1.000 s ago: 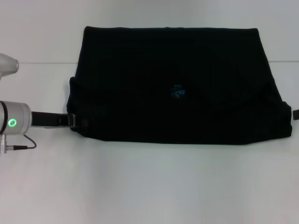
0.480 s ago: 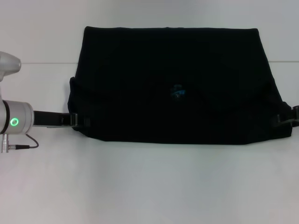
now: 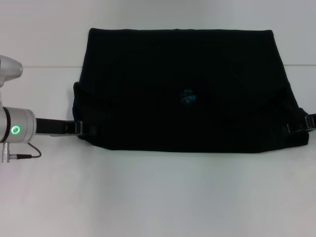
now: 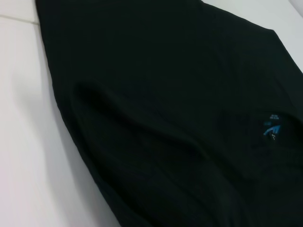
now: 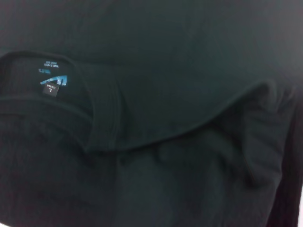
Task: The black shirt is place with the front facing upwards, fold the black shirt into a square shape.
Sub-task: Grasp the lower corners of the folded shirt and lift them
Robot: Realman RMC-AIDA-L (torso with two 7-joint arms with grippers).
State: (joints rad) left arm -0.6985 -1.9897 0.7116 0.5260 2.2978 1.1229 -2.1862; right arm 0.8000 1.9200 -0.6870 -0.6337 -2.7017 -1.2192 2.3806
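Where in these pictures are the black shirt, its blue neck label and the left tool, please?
black shirt (image 3: 182, 64): head view, on the flat upper cloth.
blue neck label (image 5: 53, 81): right wrist view, on the blue print inside the collar.
left tool (image 3: 81, 128): head view, at its tip by the shirt's edge.

Looked like a lab test bench: bare white worktop (image 3: 158, 197), plain white backdrop, robot arm with green status LED (image 3: 15, 130)

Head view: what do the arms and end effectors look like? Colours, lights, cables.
The left gripper is black with a grey slab-like section behind it, mounted on a silver-white cylindrical wrist carrying a lit green ring light. A thin black cable loops from a plug under that wrist. Of the right gripper only a small black part with grey edging shows at the frame edge, against the black shirt.
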